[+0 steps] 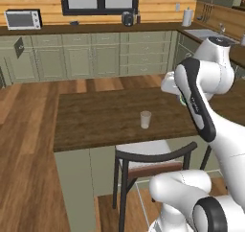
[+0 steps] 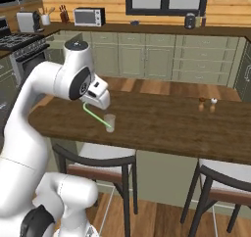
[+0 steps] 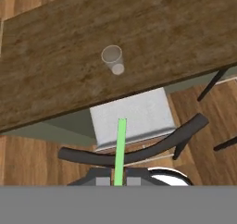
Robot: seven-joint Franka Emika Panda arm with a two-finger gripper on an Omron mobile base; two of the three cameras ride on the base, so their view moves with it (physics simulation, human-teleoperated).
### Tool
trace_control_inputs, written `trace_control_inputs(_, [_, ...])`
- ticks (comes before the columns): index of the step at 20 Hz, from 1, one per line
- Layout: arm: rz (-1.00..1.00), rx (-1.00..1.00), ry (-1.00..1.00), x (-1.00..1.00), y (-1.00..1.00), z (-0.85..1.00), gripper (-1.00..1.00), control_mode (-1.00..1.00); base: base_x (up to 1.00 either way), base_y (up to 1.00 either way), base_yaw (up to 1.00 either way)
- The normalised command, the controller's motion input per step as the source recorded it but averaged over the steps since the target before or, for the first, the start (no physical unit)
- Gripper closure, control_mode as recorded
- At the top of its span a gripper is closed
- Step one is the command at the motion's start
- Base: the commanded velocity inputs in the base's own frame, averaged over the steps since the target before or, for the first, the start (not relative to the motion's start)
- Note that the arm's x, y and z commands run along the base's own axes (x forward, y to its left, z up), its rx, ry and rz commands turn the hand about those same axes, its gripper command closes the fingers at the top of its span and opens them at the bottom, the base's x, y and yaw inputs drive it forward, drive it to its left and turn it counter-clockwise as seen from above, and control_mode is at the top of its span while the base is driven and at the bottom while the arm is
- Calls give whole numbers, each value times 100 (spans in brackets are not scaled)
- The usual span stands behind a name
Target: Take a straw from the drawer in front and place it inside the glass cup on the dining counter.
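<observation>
Gripper clenched on the straw, held above a stool beside the dining counter edge, glass cup upright near that edge

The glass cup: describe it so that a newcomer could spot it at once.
Find the long dark-brown dining counter with stools tucked under its near edge. The glass cup stands alone on it, near that edge: a small clear tumbler, unlike the two tiny shakers farther along.
</observation>
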Motion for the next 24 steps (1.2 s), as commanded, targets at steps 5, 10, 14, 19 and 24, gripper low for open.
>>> trace_control_inputs(5, [18, 44, 0, 4, -10, 59, 100, -100, 0, 0, 0])
trace_control_inputs(10, [12, 55, 0, 0, -4, 33, 100, -100, 0, 0, 0])
trace_control_inputs(14, [3, 46, 0, 9, 4, 2, 100, -100, 0, 0, 0])
trace_control_inputs(19, [1, 32, 0, 48, 34, -7, 100, -100, 0, 0, 0])
trace_control_inputs(24, [0, 17, 0, 68, 40, -24, 100, -100, 0, 0, 0])
